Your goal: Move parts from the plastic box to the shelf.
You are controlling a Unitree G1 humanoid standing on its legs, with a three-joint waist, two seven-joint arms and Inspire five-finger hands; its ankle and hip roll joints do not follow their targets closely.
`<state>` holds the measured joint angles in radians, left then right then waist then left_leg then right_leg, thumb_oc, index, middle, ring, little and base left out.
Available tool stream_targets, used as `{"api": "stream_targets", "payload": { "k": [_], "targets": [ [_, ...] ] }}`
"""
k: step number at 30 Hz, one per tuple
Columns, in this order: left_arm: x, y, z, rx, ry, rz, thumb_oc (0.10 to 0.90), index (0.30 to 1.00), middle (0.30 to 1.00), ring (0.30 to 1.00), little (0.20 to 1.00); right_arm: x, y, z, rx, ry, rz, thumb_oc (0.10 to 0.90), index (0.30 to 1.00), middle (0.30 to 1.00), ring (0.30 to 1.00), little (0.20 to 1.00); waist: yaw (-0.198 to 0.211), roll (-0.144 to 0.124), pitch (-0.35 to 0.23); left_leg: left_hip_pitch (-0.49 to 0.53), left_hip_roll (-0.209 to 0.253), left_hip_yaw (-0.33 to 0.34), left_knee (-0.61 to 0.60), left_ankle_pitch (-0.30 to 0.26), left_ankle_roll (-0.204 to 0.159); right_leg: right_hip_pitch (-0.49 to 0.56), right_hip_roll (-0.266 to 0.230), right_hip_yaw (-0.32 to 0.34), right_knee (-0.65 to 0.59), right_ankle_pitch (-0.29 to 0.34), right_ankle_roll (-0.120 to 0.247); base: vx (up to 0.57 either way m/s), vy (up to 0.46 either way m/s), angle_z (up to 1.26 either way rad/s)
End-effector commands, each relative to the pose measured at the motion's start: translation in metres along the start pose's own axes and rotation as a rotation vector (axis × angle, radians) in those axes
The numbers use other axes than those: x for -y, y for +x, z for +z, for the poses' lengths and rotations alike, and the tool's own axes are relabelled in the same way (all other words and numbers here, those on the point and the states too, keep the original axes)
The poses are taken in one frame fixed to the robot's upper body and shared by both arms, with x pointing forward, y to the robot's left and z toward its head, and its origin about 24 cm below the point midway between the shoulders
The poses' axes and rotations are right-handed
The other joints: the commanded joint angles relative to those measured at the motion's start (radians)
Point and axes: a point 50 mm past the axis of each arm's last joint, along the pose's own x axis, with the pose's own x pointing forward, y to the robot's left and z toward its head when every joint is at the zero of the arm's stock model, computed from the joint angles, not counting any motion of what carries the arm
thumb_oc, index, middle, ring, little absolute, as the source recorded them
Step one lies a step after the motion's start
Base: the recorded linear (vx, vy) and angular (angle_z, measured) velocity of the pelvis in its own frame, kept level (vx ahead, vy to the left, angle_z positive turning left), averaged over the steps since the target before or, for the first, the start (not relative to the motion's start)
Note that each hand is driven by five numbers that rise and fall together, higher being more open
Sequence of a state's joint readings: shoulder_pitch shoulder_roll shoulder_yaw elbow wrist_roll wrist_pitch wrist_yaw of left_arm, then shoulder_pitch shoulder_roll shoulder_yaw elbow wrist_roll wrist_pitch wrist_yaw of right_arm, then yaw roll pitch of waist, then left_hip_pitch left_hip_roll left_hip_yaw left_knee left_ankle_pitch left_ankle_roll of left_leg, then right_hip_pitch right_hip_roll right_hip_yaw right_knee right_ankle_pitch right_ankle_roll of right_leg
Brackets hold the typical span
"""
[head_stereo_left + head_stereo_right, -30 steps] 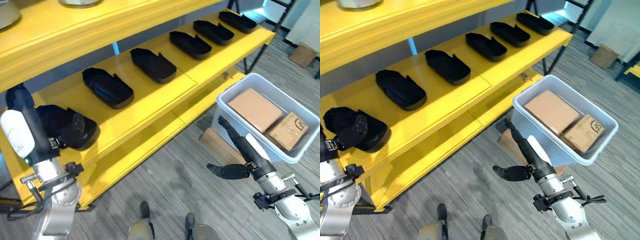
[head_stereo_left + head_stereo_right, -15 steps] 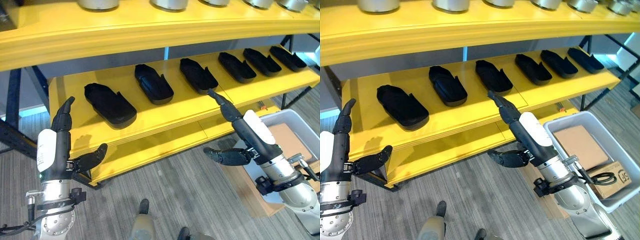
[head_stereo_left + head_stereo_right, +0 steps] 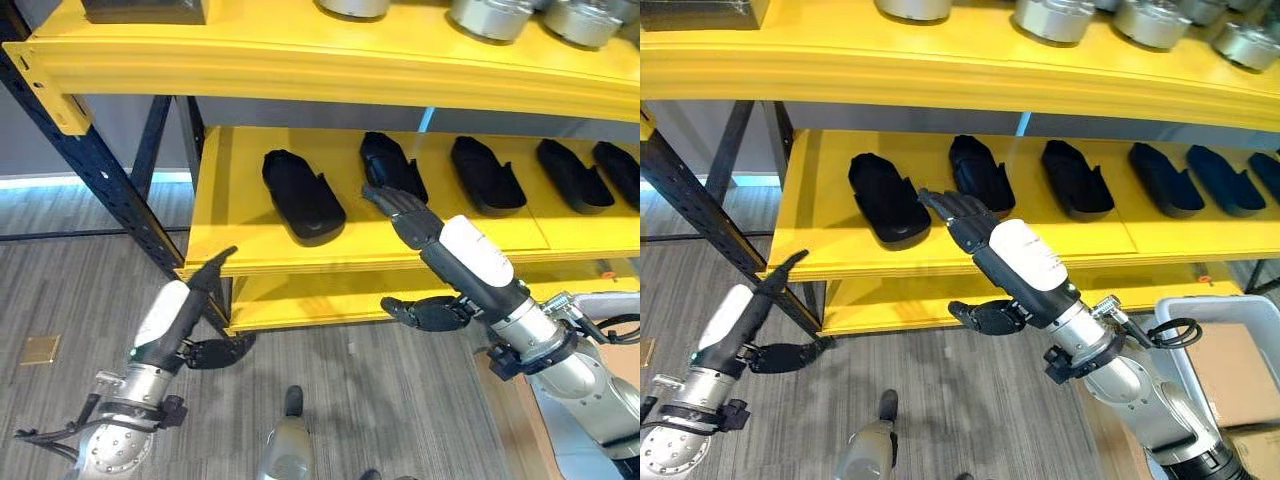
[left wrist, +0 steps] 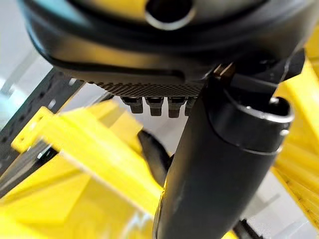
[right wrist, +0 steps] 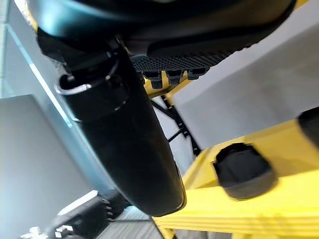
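Several black moulded parts lie in a row on the yellow shelf's middle level (image 3: pixel 240 215), the nearest two being one part (image 3: pixel 303 195) and its neighbour (image 3: pixel 392 168). My right hand (image 3: pixel 440 250) is open in front of the shelf's edge, its straight fingers reaching toward the second part, and it holds nothing. Lower and further left, my left hand (image 3: pixel 175 320) hangs open and empty below the shelf's front edge. The grey plastic box (image 3: pixel 1200 310) sits on a cardboard box at the far right with cardboard boxes (image 3: pixel 1240 375) inside.
Metal cylinders (image 3: pixel 490 15) and a dark box (image 3: pixel 145 10) stand on the top shelf. A dark blue shelf upright (image 3: pixel 90 160) slants down at the left. Grey plank floor (image 3: pixel 60 280) spreads in front of and left of the shelf.
The camera has swung left along the shelf, so the box now sits at the right edge. My left hand has sunk below the shelf's edge. Both hands stay open.
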<state>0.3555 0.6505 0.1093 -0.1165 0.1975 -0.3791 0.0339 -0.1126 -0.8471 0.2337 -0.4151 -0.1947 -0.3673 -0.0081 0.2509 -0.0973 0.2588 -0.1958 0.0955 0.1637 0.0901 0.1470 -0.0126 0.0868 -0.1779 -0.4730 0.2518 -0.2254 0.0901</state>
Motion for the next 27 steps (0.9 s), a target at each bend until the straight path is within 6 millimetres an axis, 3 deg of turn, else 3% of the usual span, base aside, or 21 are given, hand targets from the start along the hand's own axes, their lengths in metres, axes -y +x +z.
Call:
{"api": "stream_targets", "payload": {
  "k": [1,8,11,12,14,15,17,19,20,22,25,27],
  "targets": [
    [-0.022,0.01,0.036,0.263,0.006,0.007,0.9,1.0,1.0,1.0,1.0,0.028,0.031,0.006,0.126,-0.007,-0.14,0.9,1.0,1.0,1.0,1.0,-0.004,-0.029,-0.076,0.033,-0.015,0.018,-0.018,-0.158,-0.022,0.056,0.059,0.005,-0.142,0.087,-0.012,0.14,0.202,0.06],
    [-0.012,-0.005,0.012,0.168,0.056,-0.087,0.9,1.0,1.0,1.0,1.0,0.028,0.035,-0.007,0.081,-0.035,-0.147,0.9,1.0,1.0,1.0,1.0,-0.003,-0.018,-0.102,0.043,-0.041,0.058,-0.032,-0.182,0.018,0.068,0.009,0.012,-0.133,0.126,0.015,0.11,0.234,0.05],
    [-0.012,-0.003,0.006,0.138,0.074,-0.12,0.9,1.0,1.0,1.0,1.0,0.034,0.031,-0.018,0.032,-0.093,-0.198,0.9,1.0,1.0,1.0,1.0,-0.022,0.001,-0.09,0.041,-0.091,0.053,-0.01,-0.232,0.088,-0.01,-0.083,0.066,0.128,0.276,0.057,0.11,0.344,0.06],
    [-0.01,0.0,0.007,0.152,0.077,-0.13,0.9,1.0,1.0,1.0,1.0,0.035,0.03,-0.02,0.023,-0.109,-0.21,0.9,1.0,1.0,1.0,1.0,-0.034,0.014,-0.082,0.05,-0.098,0.045,-0.01,-0.245,0.106,-0.05,-0.092,0.098,0.226,0.29,0.061,0.13,0.288,0.28],
    [-0.009,0.004,0.012,0.173,0.071,-0.138,0.9,1.0,1.0,1.0,1.0,0.041,0.03,-0.026,0.001,-0.143,-0.225,0.9,1.0,1.0,1.0,1.0,-0.051,0.034,-0.067,0.068,-0.111,0.024,-0.013,-0.255,0.118,-0.116,-0.075,0.159,0.304,0.274,0.058,0.07,0.128,0.47],
    [-0.009,0.008,0.015,0.182,0.049,-0.13,0.9,1.0,1.0,1.0,1.0,0.045,0.031,-0.03,-0.015,-0.166,-0.24,0.9,1.0,1.0,1.0,1.0,-0.065,0.055,-0.055,0.077,-0.109,0.015,-0.018,-0.24,0.125,-0.189,-0.049,0.19,0.326,0.271,0.037,0.03,0.01,0.42],
    [-0.01,0.015,0.021,0.208,0.031,-0.131,0.9,1.0,1.0,1.0,1.0,0.051,0.034,-0.033,-0.039,-0.186,-0.262,0.9,1.0,1.0,1.0,1.0,-0.087,0.073,-0.046,0.1,-0.111,-0.028,-0.043,-0.236,0.122,-0.258,-0.018,0.23,0.274,0.246,0.024,0.09,-0.103,0.56],
    [-0.011,0.022,0.027,0.224,0.022,-0.121,0.9,1.0,1.0,1.0,1.0,0.061,0.037,-0.035,-0.065,-0.195,-0.284,0.9,1.0,1.0,1.0,1.0,-0.106,0.081,-0.036,0.126,-0.104,-0.068,-0.069,-0.231,0.109,-0.293,-0.013,0.254,0.112,0.261,0.026,0.15,-0.228,0.62],
    [-0.01,0.025,0.029,0.222,0.018,-0.115,0.9,1.0,1.0,1.0,1.0,0.066,0.04,-0.033,-0.072,-0.191,-0.292,0.9,1.0,1.0,1.0,1.0,-0.125,0.081,-0.034,0.145,-0.097,-0.093,-0.084,-0.229,0.096,-0.316,-0.002,0.293,-0.046,0.291,0.042,0.16,-0.242,0.31],
    [-0.004,0.026,0.029,0.225,0.019,-0.12,0.9,1.0,1.0,1.0,1.0,0.068,0.041,-0.031,-0.083,-0.171,-0.299,0.9,1.0,1.0,1.0,1.0,-0.147,0.076,-0.034,0.183,-0.088,-0.131,-0.1,-0.241,0.089,-0.339,0.005,0.361,-0.168,0.372,0.074,0.26,-0.283,0.35],
    [0.001,0.028,0.032,0.243,-0.006,-0.129,0.9,1.0,1.0,1.0,1.0,0.068,0.038,-0.034,-0.106,-0.168,-0.3,0.9,1.0,1.0,1.0,1.0,-0.159,0.067,-0.044,0.199,-0.093,-0.17,-0.113,-0.249,0.082,-0.299,0.03,0.425,-0.233,0.38,0.089,0.18,-0.222,0.75],
    [0.001,0.031,0.035,0.255,-0.022,-0.118,0.9,1.0,1.0,1.0,1.0,0.067,0.039,-0.035,-0.098,-0.186,-0.303,0.9,1.0,1.0,1.0,1.0,-0.151,0.061,-0.043,0.193,-0.093,-0.187,-0.115,-0.246,0.071,-0.291,0.032,0.419,-0.244,0.392,0.087,0.04,-0.2,1.0]
  ]
}}
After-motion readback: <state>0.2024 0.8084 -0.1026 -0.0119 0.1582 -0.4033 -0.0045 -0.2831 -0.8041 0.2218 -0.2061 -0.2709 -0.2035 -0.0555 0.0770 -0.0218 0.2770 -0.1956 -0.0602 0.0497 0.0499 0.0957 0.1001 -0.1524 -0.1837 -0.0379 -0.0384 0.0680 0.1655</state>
